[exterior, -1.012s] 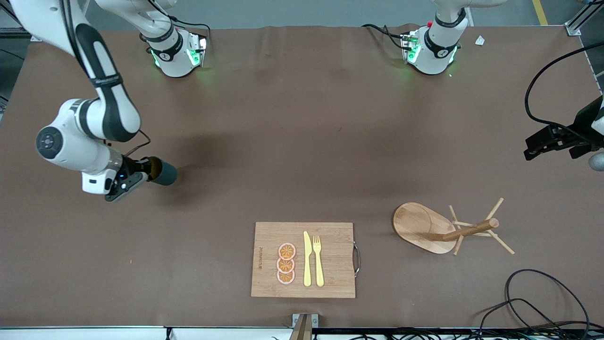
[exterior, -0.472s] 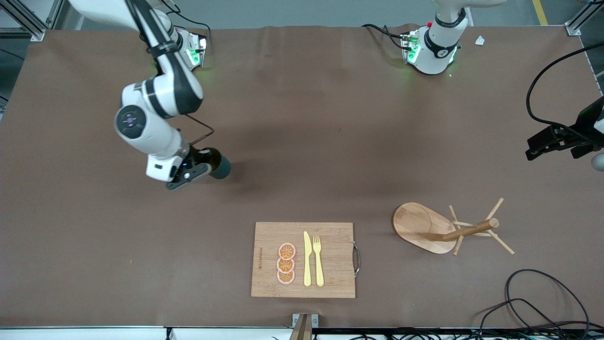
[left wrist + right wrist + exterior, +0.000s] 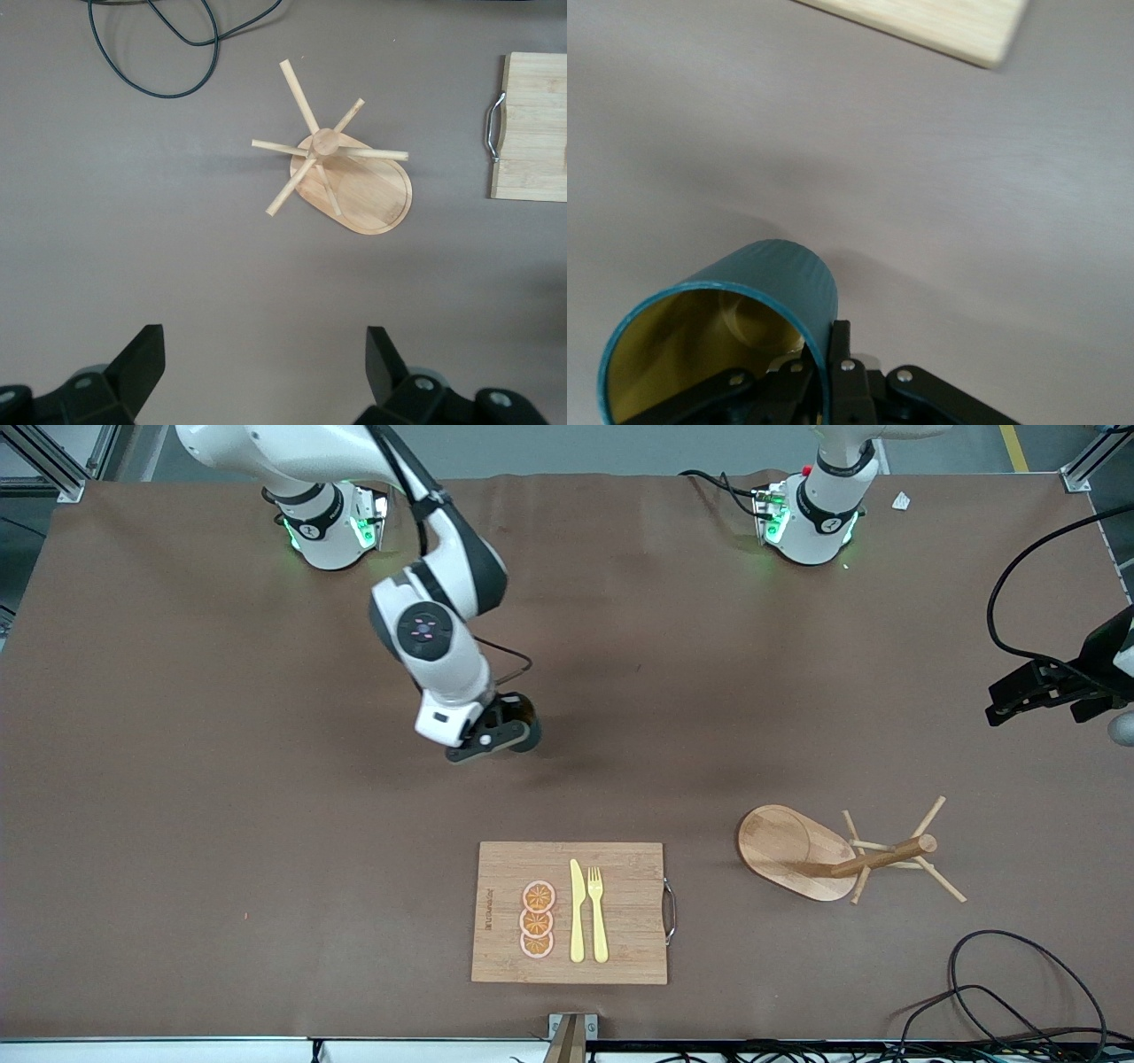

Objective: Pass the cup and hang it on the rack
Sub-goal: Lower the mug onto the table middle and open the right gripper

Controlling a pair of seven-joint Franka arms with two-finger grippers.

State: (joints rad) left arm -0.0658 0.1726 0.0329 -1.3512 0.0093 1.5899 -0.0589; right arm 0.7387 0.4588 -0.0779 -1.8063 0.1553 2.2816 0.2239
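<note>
- Front view shows the right claw [image 3: 507, 737] up over the middle of the brown counter [image 3: 177, 824], shut tight on the rim of the teal cup [image 3: 523, 735].
- Right wrist view shows the cup [image 3: 722, 341] tipped, with its yellow inside facing the camera.
- Left claw [image 3: 266, 376] waits wide open with nothing in it, above the wooden mug rack [image 3: 341, 173].
- Rack [image 3: 833, 855] stands beside the cutting board [image 3: 571, 912], toward the left arm's end.

A brown table [image 3: 620, 646] fills the view, grey floor [image 3: 576, 447] showing past its top edge, a yellow floor line [image 3: 1014, 447] crossing one corner, metal framing [image 3: 1081, 465] beside it.
</note>
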